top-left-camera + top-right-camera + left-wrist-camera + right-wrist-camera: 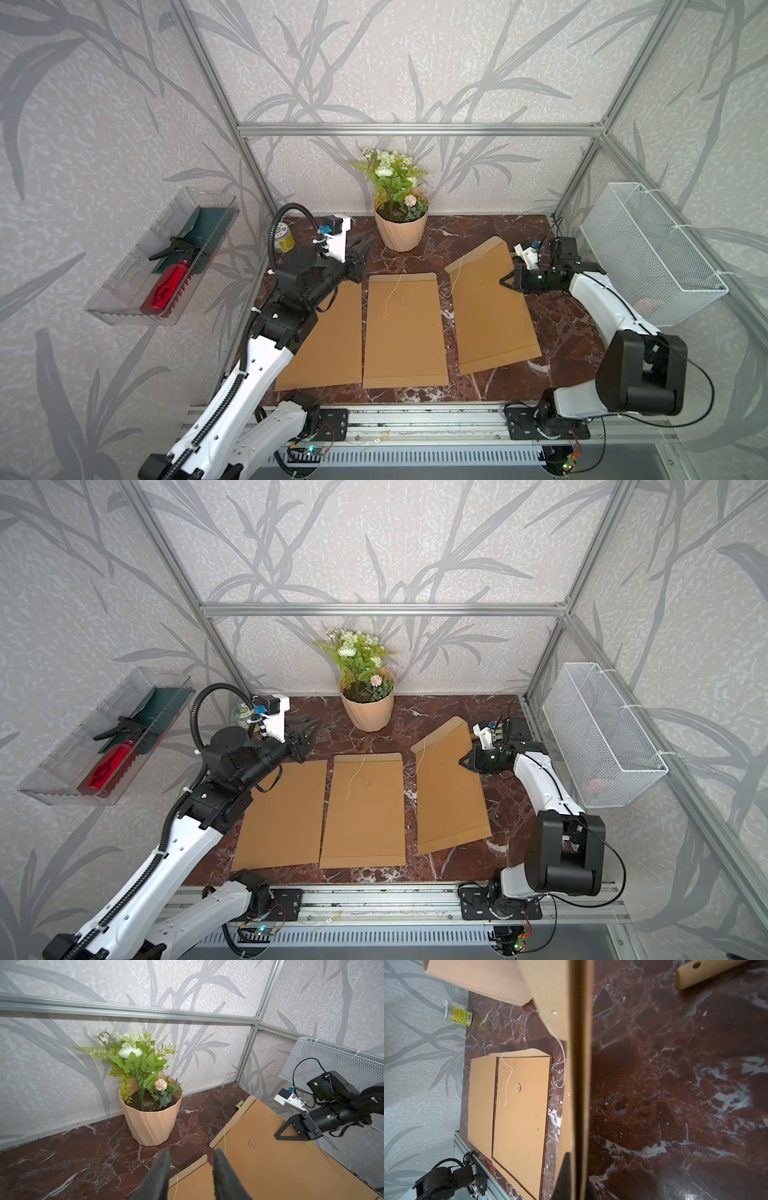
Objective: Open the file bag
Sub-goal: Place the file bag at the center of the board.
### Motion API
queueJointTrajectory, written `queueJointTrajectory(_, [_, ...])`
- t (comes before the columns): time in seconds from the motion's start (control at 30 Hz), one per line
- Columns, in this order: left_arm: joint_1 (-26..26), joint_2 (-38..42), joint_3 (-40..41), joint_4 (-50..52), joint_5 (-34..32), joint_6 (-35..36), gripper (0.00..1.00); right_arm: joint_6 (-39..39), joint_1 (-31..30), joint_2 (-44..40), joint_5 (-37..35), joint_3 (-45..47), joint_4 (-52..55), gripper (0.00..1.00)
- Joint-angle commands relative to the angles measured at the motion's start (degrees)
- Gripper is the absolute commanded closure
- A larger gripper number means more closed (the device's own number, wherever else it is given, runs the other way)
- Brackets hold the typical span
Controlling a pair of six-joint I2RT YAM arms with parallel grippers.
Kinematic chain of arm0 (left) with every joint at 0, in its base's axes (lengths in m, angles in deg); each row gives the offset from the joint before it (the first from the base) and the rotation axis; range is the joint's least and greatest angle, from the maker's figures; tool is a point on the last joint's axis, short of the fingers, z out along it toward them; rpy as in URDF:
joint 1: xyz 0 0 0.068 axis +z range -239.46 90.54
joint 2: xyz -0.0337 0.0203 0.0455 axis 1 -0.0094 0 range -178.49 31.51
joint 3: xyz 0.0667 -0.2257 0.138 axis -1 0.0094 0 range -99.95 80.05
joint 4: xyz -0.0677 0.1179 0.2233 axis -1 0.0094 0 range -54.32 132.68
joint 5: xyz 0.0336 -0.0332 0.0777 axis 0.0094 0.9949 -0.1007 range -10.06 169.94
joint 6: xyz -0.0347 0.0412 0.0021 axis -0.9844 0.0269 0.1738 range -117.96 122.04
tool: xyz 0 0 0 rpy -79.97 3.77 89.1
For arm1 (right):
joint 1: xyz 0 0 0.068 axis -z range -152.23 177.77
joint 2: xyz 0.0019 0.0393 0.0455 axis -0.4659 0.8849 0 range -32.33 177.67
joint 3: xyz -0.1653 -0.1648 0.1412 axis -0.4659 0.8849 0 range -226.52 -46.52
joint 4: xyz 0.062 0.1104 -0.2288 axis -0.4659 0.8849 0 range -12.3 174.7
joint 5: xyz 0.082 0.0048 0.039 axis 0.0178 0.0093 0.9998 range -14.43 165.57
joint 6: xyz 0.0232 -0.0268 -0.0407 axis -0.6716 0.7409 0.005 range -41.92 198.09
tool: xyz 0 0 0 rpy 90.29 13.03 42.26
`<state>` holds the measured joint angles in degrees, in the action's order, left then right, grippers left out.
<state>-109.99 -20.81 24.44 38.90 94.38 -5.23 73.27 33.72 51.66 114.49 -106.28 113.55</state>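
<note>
Your right fingers (505,283) are closed tight on the right-hand edge of the file bag (486,316), the rightmost of three on the worktop (561,332). That edge is raised, and the opposite edge rests on the worktop. Your left fingers (362,251) stand part open, holding nothing, above the far end of the left bag (328,336). Risks noted: the pinch takes only a thin margin of card, so a sharp pull could make it slip or crease. If both layers are caught, lifting would raise the whole bag without parting the mouth. The loose string (456,276) trails off the flap (478,253) toward the middle bag (405,328) and could snag. Containers: the clear wall tray (116,291) holds a red spray bottle (166,286) and a dark green item. The wire basket (648,245) holds something pale pink, not identifiable. The pot (401,235) holds a flowering plant. A yellow-labelled jar (284,240) stands beyond the left arm, contents unclear.
</note>
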Motion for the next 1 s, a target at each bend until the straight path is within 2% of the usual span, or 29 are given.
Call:
queueJointTrajectory(0.0, [0.4,1.2,0.6,1.9,-1.8,1.8,0.64,0.9,0.2,0.8,-0.3,1.3,-1.0,1.00])
queueJointTrajectory(0.17, [0.4,1.8,0.9,2.1,-2.3,1.8,0.64,1.3,0.2,3.0,-1.1,1.8,-1.2,1.00])
queueJointTrajectory(0.4, [0.5,3.0,1.2,3.1,-3.6,2.0,0.64,0.1,0.2,4.5,-5.9,1.9,-1.3,0.93])
queueJointTrajectory(0.53, [0.5,3.7,1.4,4.3,-4.9,2.6,0.64,-1.0,0.2,4.6,-9.1,1.6,-0.7,0.87])
queueJointTrajectory(0.77, [0.7,4.2,1.7,6.7,-8.0,3.5,0.63,-1.6,0.2,4.8,-15.3,-0.3,1.4,0.69])
queueJointTrajectory(0.97, [1.2,4.4,2.7,8.6,-9.7,3.1,0.62,-2.6,0.2,5.0,-18.8,-0.7,1.8,0.62])
